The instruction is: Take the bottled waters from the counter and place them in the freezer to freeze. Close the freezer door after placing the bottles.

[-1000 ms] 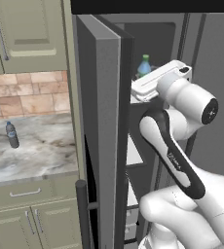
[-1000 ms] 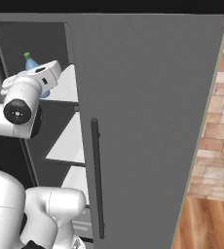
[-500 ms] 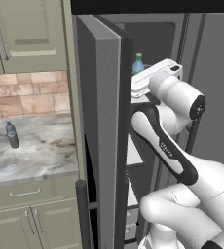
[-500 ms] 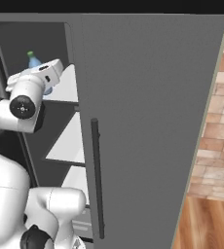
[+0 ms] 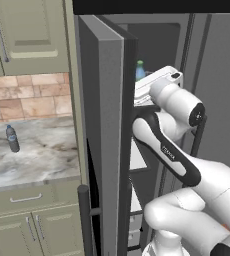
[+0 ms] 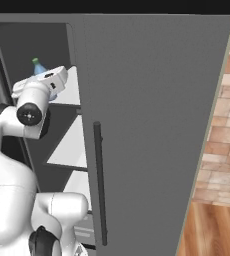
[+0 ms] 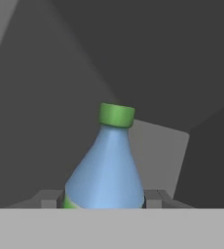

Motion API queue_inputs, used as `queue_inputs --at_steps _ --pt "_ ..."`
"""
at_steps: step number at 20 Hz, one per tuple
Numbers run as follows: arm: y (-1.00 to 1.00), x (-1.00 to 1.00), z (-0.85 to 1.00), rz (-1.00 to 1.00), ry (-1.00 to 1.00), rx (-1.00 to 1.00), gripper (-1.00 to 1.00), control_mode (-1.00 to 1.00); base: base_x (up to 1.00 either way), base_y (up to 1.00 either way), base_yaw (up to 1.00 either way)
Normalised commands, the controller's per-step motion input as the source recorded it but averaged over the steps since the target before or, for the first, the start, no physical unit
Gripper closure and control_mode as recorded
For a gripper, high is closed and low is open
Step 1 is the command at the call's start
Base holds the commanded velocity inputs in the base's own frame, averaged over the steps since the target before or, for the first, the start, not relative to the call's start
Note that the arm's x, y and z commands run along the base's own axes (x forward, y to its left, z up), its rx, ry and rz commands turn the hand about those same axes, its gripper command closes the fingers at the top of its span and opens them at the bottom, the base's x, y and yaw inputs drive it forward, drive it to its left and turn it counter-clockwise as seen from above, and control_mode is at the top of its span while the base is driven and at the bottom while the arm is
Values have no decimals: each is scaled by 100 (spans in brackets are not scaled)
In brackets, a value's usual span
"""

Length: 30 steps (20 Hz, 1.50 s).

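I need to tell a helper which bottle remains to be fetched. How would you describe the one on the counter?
Look left of the open freezer door, on the marbled counter below the tiled wall. The smoky grey bottle stands upright there, dark-capped, unlike the blue green-capped bottle in the gripper.

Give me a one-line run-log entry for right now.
gripper: shut on blue bottle, inside freezer | grey bottle: on counter | freezer door: open

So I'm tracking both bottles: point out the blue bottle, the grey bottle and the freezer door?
blue bottle [image 7: 106,168], hand view, its body.
grey bottle [image 5: 12,139], left base view, its body.
freezer door [image 5: 103,140], left base view, its edge.
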Motion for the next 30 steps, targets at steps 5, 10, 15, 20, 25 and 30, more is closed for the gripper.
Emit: queue_inputs --at_steps 5,10,15,20,25,30 --pt "0 18 -1 0 0 1 100 -100 0 0 0" --pt "0 17 -2 0 0 1 100 -100 0 0 0" --pt "0 12 -16 0 0 0 100 -100 0 0 0" --pt "0 13 -21 0 0 0 100 -100 0 0 0" --pt "0 13 -17 0 0 0 100 -100 0 0 0" --pt "0 14 -2 0 0 0 100 -100 0 0 0"
